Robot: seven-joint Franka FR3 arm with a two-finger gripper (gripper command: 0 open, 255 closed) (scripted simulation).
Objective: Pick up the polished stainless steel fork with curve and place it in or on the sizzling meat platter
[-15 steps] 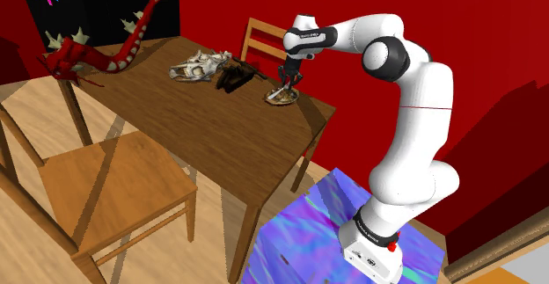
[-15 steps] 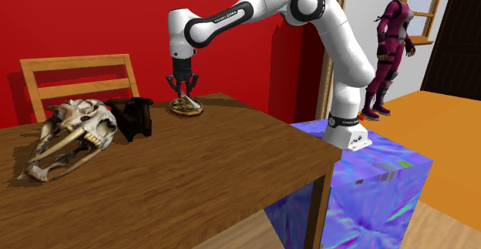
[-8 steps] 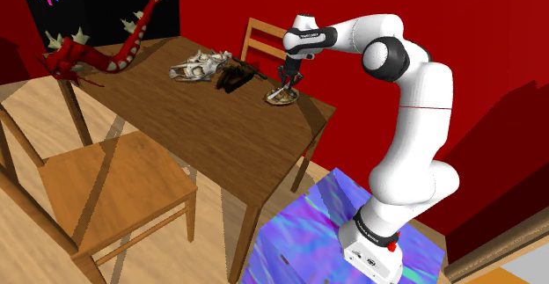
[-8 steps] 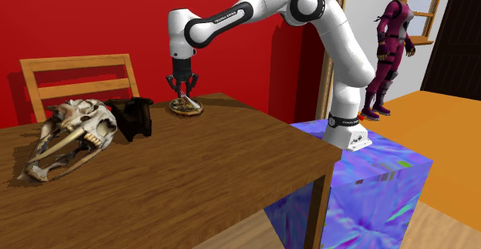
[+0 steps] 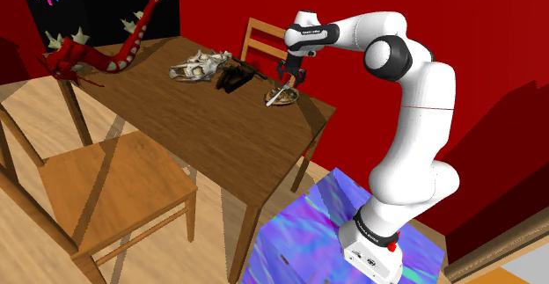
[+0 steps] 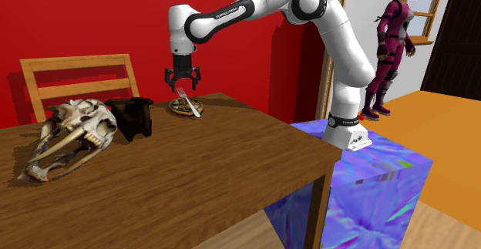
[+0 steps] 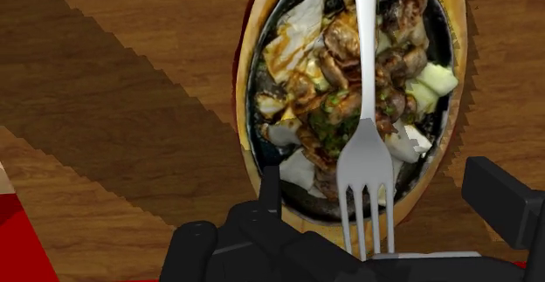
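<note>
Wrist view gives the relation that matters: the fork (image 7: pixel 367 162) lies directly beneath the claw (image 7: pixel 380 193), in the gap between its two black fingers (image 7: pixel 500 197), and neither finger touches it. The claw stands wide open and has hold of nothing. The fork's long axis runs crosswise to the line joining the fingers, with the tines nearest the claw and the handle reaching away from it over the food. It rests on the sizzling meat platter (image 7: pixel 248 106), a dark oval dish with a wooden rim, heaped with browned meat and pale vegetables, which also sits just below the claw.

Second exterior view shows the claw (image 6: pixel 183 75) hanging a little above the platter (image 6: pixel 182 110) and apart from it. The fork (image 6: pixel 188 102) is propped aslant on the dish, its upper end just under the fingertips. The platter stands on a wooden table (image 6: pixel 231 155).

Judged from how things lie, the placing looks done, and what remains is to draw the one arm clear. A straight rise along the claw's own axis should miss the fork. A sideways drift along the line of the fingers could catch the tines and flick the fork off the dish
</note>
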